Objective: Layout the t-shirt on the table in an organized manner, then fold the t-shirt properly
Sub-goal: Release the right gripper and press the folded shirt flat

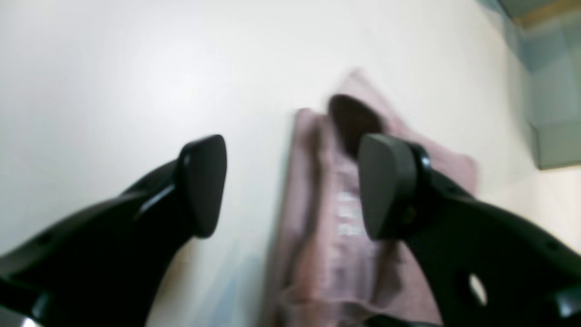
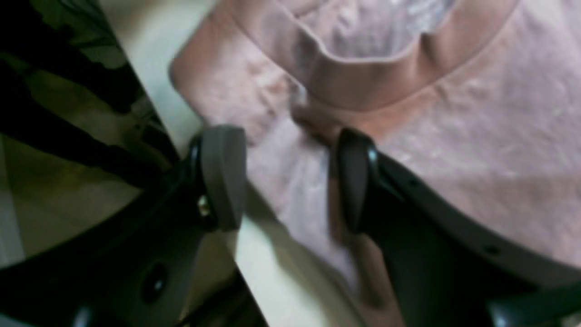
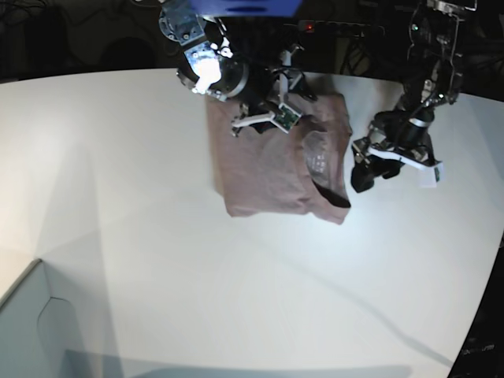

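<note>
We see the white surface, t-shirt far-centre, grey box near-left; both end effectors wide.

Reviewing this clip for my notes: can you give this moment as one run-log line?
stage: folding | dusty mauve cotton t-shirt: partly folded on white table | left gripper: open, empty, beside shirt | right gripper: open over neckline edge
</note>
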Robot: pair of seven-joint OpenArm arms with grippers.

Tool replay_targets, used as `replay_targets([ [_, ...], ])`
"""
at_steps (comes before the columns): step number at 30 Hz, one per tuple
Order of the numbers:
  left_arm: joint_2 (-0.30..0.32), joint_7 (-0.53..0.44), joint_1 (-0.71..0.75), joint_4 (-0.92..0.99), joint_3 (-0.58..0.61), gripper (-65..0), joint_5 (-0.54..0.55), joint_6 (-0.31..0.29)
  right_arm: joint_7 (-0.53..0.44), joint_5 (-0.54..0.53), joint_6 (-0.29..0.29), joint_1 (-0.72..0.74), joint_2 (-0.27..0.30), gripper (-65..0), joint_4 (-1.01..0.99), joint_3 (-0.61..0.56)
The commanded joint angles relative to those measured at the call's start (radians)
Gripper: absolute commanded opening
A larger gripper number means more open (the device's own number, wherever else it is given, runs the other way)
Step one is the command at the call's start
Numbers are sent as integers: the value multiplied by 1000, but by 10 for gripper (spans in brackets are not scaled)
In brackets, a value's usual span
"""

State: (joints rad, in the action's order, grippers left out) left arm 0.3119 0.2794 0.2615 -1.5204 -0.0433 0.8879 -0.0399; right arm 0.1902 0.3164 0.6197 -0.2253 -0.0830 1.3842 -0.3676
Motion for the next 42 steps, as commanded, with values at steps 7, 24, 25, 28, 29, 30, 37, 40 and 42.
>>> replay_targets([
  [7, -27, -19, -51, 7, 64, -207, 0, -2, -27, -15, -2, -122, 67, -323, 266, 14],
  [24, -61, -19, -60, 202, 102, -231, 1, -7, -27, -15, -2, -153, 98, -323, 353, 262],
  [25, -63, -19, -66, 209, 122, -261, 0, -7, -27, -15, -2, -145, 98, -323, 353, 275],
  [28, -56, -19, -110, 248, 194, -410, 4, -7, -27, -16, -2, -139, 96, -323, 353, 308],
  [29, -55, -19, -123, 268, 210, -468, 6, -7, -27, -16, -2, -138, 96, -323, 353, 313],
  [30, -55, -19, -132, 289, 217, -529, 6, -7, -27, -16, -2, -133, 96, -323, 353, 315],
  [37, -58, -19, -201, 360, 225, -650, 0, -8, -27, -16, -2, -130, 93, -323, 361, 342],
  [40, -33, -19, -261, 380, 286, -649, 0, -10, -27, -16, -2, -124, 90, -323, 360, 381],
  [42, 0, -18, -322, 400, 380, -649, 0, -24, -27, -16, -2, -124, 81, -323, 360, 410],
])
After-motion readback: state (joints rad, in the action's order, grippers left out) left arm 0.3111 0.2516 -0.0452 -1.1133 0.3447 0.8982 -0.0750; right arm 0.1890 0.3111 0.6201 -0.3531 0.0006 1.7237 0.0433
